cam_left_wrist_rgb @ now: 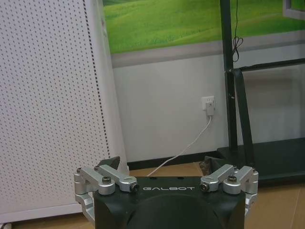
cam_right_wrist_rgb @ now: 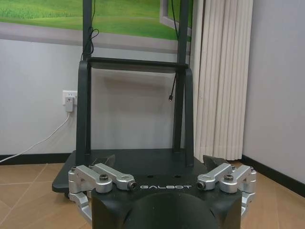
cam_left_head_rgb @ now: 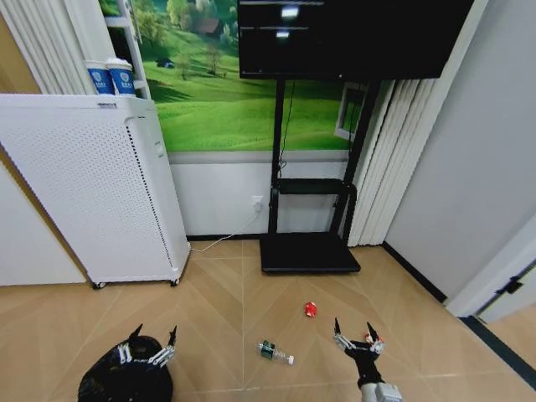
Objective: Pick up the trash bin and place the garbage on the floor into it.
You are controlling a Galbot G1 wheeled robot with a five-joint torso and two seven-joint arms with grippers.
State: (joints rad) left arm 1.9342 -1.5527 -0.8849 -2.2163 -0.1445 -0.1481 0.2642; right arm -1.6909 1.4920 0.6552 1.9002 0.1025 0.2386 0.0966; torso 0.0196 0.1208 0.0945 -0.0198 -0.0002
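Now the left tool [cam_left_head_rgb: 151,343], open wide, hangs over the trash bin [cam_left_head_rgb: 126,381]; it points level.

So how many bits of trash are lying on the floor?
3. A bottle lies in the middle of the floor. A red scrap lies farther off, toward the TV stand. A red-and-white wrapper sits beside the right gripper, partly hidden.

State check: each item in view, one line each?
trash bin: upright on the floor, bag-lined, under the left tool
left tool: open
right tool: open, nothing held
bottle: lying on its side
red scrap: crumpled, on the floor
paper cups: upright
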